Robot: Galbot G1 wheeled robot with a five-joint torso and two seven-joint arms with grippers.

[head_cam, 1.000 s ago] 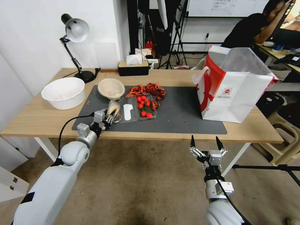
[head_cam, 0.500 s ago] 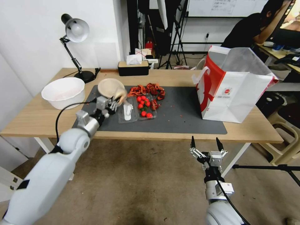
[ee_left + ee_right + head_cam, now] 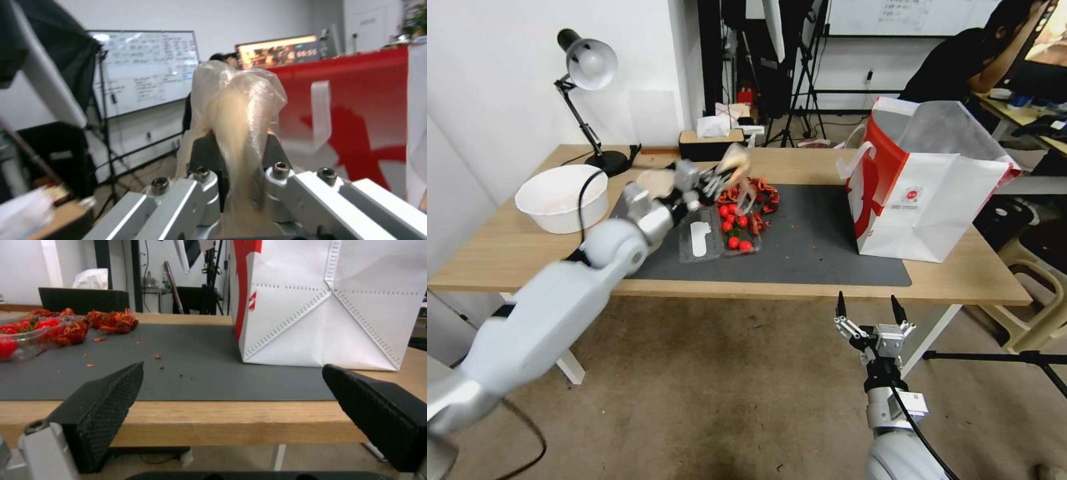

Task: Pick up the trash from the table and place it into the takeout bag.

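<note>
Thin clear bag [image 3: 236,110], light and limp, likely slippery; pinched at its gathered neck in left gripper [image 3: 720,175] jaws, aloft over mat, far-left of takeout bag [image 3: 934,193]. Right gripper [image 3: 867,309] spread, near table edge.

A white wall [image 3: 507,80] is seen behind and to the left, and a mottled brown-grey floor [image 3: 727,400] is spread below. A black-based desk lamp [image 3: 587,67] with a silvery shade is stood at the far left, beside a black tissue box [image 3: 712,145]. Black tripod stands [image 3: 800,80] and dark equipment are gathered further back, under a whiteboard [image 3: 900,17] covered with writing. A beige plastic stool [image 3: 1037,293] is placed at the right, with a second desk [image 3: 1020,113] behind it. A lit screen [image 3: 278,55] is stood on the second desk
</note>
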